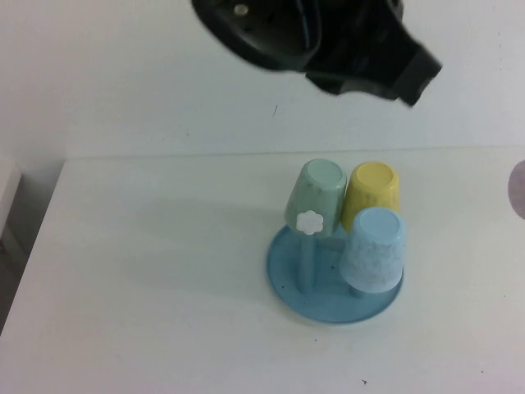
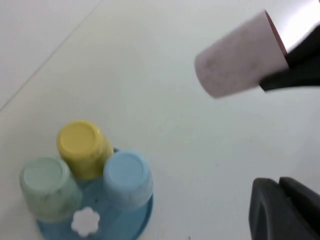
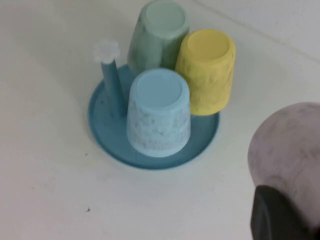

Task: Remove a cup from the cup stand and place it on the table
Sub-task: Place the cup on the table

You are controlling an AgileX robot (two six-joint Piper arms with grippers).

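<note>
The pale pinkish speckled cup (image 3: pixel 289 150) is off the cup stand and held in my right gripper (image 3: pixel 292 205), which is shut on it. In the left wrist view the cup (image 2: pixel 239 59) lies tilted in the air over the white table (image 2: pixel 165 125), apart from the stand. In the high view only a sliver of the cup (image 1: pixel 518 189) shows at the right edge. The blue cup stand (image 1: pixel 287 279) has one bare peg with a white flower cap (image 1: pixel 310 222). My left gripper (image 2: pixel 286 212) is shut and empty, raised high above the table.
A mint green cup (image 1: pixel 316 197), a yellow cup (image 1: pixel 372 193) and a light blue speckled cup (image 1: pixel 374 249) sit upside down on the stand. The left arm's black body (image 1: pixel 328 41) hangs across the top of the high view. The table's left edge (image 1: pixel 33 254) shows.
</note>
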